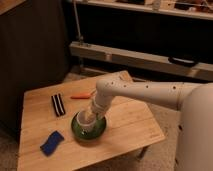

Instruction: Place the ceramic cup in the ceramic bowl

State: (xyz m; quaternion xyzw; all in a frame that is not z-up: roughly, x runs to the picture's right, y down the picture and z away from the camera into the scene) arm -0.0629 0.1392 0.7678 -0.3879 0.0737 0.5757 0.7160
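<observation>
The green ceramic bowl (80, 132) sits on the wooden table (130, 125), near its front middle. The whitish ceramic cup (88, 121) stands inside the bowl, rim up. My gripper (96, 111) reaches down from the white arm, directly over the cup and against its far side. The arm's wrist hides a little of the top of the cup and the back of the bowl.
A black-and-white striped flat object (58, 104) lies at the table's left. A thin orange object (81, 96) lies behind the bowl. A blue object (51, 142) lies at the front left. A dark cabinet stands to the left, a shelf behind.
</observation>
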